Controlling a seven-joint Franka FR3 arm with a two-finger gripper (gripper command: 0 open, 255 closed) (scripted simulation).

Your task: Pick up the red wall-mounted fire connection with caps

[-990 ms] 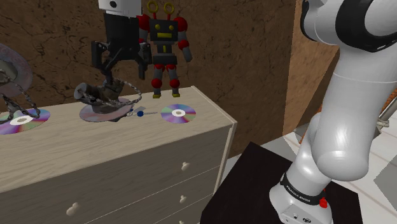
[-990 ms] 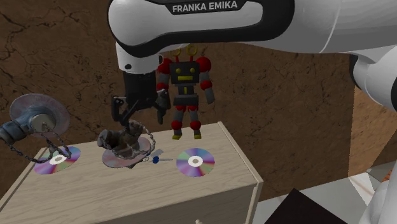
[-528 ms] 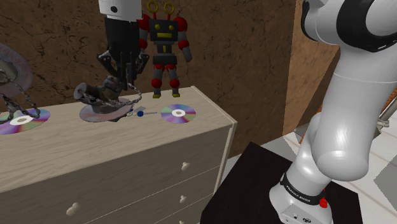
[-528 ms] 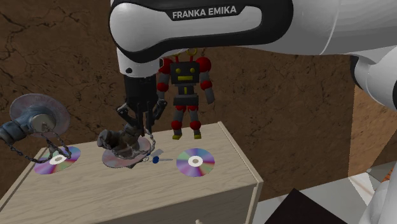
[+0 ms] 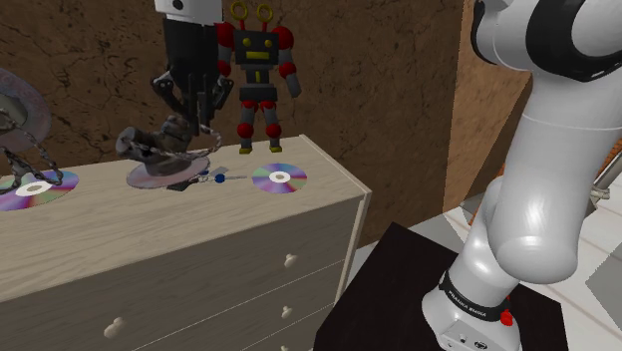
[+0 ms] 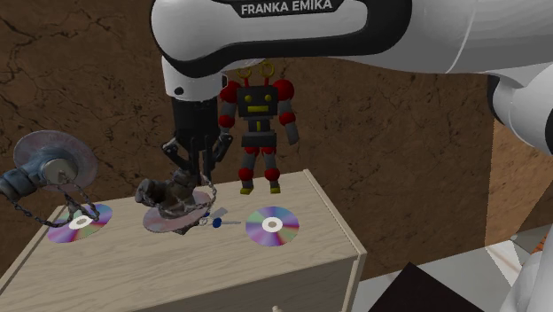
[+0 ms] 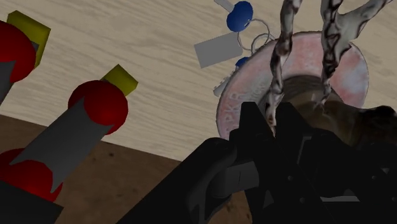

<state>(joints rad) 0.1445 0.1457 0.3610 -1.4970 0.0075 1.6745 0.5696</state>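
1. Fire connection point(image 5: 152, 175), a pinkish-grey round plate with dark capped outlets and chains: tilted, low and left of the red-and-grey toy robot point(image 5: 257, 70), over the pale wooden dresser point(image 5: 199, 244).
2. All-black two-finger gripper point(image 5: 191, 122): pinched on the fire connection's chain, just left of that robot.
3. Small blue-headed key point(image 5: 217, 178): near the robot's feet, to their left.
4. Iridescent compact disc point(image 5: 279, 178): in front of the robot's feet, slightly right.

dim render | soft even light | faint shadows | no blur
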